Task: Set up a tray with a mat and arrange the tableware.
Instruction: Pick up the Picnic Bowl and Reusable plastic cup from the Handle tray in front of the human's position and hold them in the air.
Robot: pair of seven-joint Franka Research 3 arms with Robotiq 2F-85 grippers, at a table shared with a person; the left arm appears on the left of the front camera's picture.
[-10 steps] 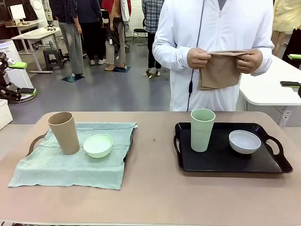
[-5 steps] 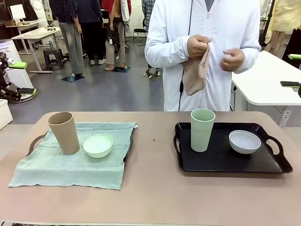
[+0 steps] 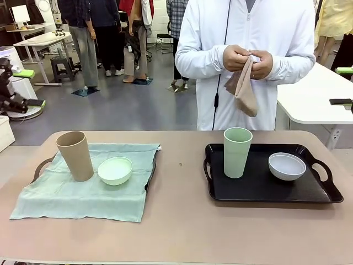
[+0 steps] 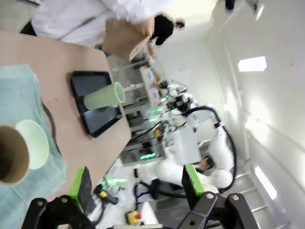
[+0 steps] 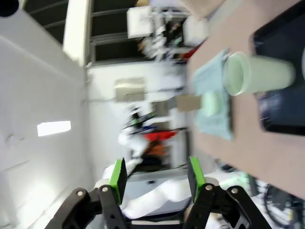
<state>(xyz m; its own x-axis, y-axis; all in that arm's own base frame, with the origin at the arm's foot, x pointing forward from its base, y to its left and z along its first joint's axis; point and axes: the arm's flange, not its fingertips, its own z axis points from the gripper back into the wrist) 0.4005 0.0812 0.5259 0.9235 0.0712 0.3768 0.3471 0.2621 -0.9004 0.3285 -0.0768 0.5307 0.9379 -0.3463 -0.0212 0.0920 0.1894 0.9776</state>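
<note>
- Our left tool [image 4: 137,185] is wide open and holds nothing. It hangs well away from the worktop [image 3: 182,237].
- Our right tool [image 5: 156,179] has its two fingers apart too, with nothing between them.
- On the left, the tan cup [image 3: 75,155] and the mint bowl [image 3: 115,170] stand close together on the green mat [image 3: 83,201].
- On the right, the pale green cup [image 3: 237,152] and the white bowl [image 3: 287,166] sit in the black tray [image 3: 259,190]. It has no mat.
- A moment ago the person held the brown cloth [image 3: 246,91] spread out. Now both hands [image 3: 237,57] bunch it up.
- We think that cloth is the mat for the black tray. The cup and bowl may need to come out first.
</note>
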